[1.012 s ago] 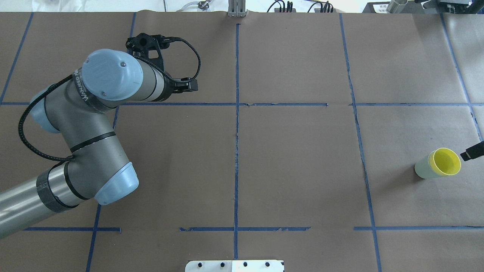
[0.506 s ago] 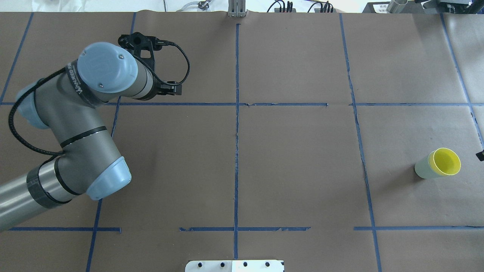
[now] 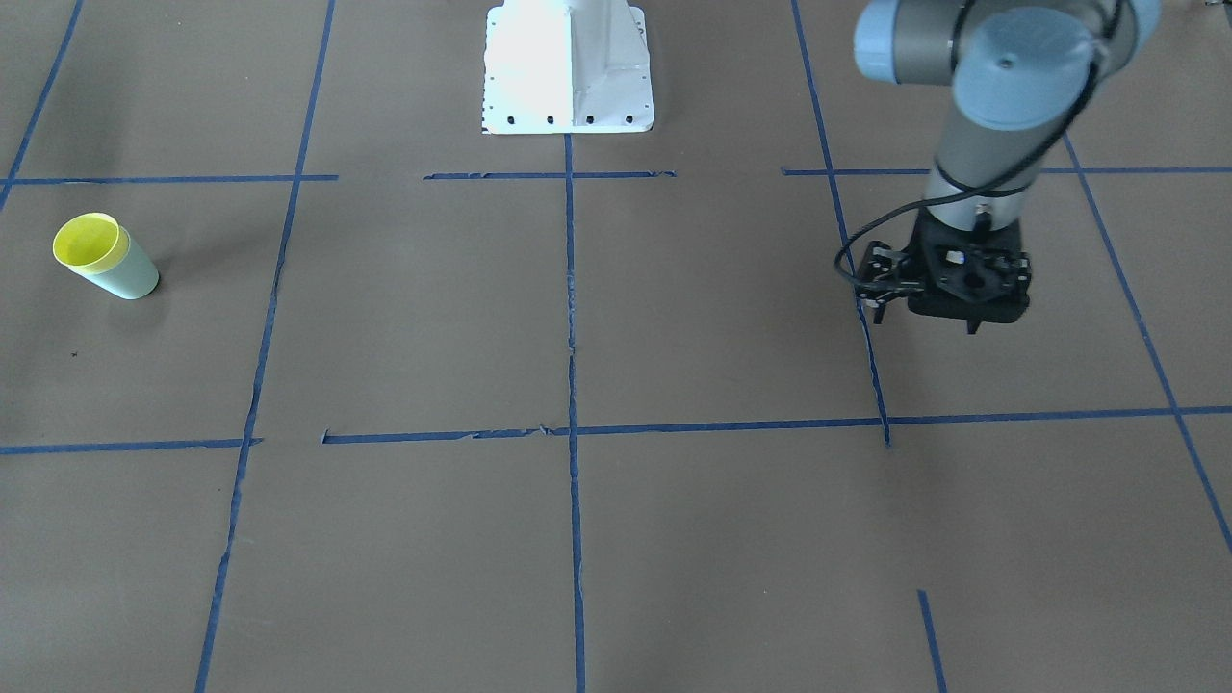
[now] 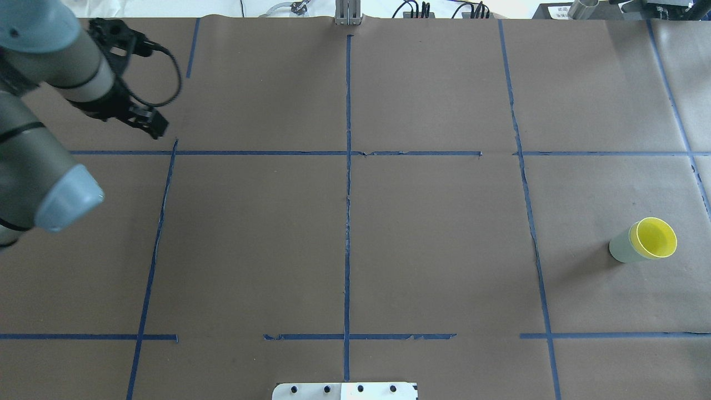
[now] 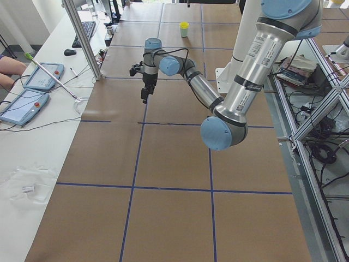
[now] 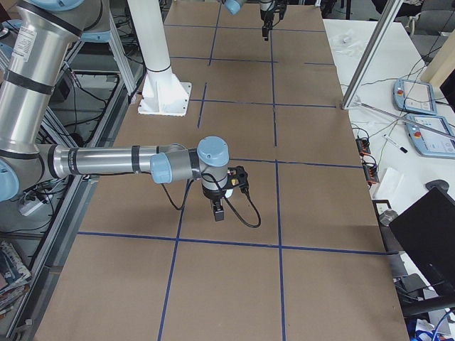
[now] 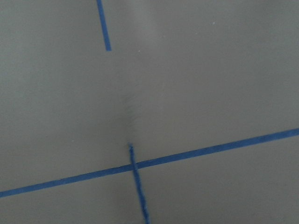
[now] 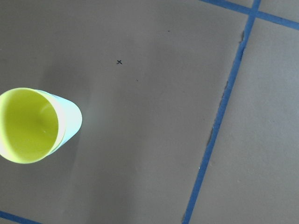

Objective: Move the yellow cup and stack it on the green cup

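The brown-papered table (image 4: 433, 244), gridded in blue tape (image 4: 348, 222), filled my screens. The yellow cup (image 4: 656, 239) sat nested inside the green cup (image 4: 621, 250), both upright near the table's right end. The left gripper (image 4: 149, 123) hung above a tape crossing, well apart from them; it was open. The right gripper (image 6: 218, 212) hovered near the cups; I couldn't tell whether it was open.

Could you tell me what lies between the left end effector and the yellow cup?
Only brown paper crossed by blue tape lines, as the overhead view shows, separates the left end effector from the yellow cup.
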Motion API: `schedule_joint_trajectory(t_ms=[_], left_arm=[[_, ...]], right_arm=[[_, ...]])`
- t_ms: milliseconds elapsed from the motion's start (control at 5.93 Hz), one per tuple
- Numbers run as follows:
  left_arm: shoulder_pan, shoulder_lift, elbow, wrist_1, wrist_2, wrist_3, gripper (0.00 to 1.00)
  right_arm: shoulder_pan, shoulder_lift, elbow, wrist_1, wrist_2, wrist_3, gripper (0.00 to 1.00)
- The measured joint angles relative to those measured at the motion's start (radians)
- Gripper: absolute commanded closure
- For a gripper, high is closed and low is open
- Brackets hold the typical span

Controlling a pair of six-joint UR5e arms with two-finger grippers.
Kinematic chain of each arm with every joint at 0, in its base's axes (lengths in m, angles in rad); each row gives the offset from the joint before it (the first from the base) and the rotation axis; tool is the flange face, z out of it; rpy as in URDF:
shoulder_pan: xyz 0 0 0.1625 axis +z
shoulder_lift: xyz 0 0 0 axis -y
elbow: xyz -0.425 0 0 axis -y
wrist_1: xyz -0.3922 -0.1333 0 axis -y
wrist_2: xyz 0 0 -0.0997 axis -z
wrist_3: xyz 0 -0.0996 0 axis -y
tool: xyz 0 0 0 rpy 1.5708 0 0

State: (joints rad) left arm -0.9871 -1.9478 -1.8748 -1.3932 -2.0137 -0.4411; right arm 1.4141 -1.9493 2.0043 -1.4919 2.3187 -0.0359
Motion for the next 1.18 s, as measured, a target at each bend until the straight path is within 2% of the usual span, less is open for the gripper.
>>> schedule_joint_trajectory(t_ms=[169, 338, 506, 844, 1181], left_arm=[[-0.135, 0.102, 0.004, 0.0, -0.14, 0.18, 0.0], [-0.242, 0.203, 0.013, -0.003, -0.238, 0.299, 0.0], [-0.323, 0.312, 0.02, -0.023, -0.283, 0.36, 0.0], [-0.475, 0.493, 0.095, -0.152, -0.305, 0.48, 0.0], [-0.564, 0.585, 0.147, -0.21, -0.326, 0.529, 0.0]], right_arm=[[0.059, 0.006, 0.013, -0.071, 0.008, -0.017, 0.0], [0.089, 0.005, 0.017, -0.112, 0.011, -0.021, 0.0], [0.098, 0.003, 0.01, -0.125, 0.013, -0.016, 0.0], [0.1, 0.004, 0.004, -0.128, 0.016, -0.009, 0.0], [0.1, 0.004, 0.002, -0.128, 0.016, -0.007, 0.0]])
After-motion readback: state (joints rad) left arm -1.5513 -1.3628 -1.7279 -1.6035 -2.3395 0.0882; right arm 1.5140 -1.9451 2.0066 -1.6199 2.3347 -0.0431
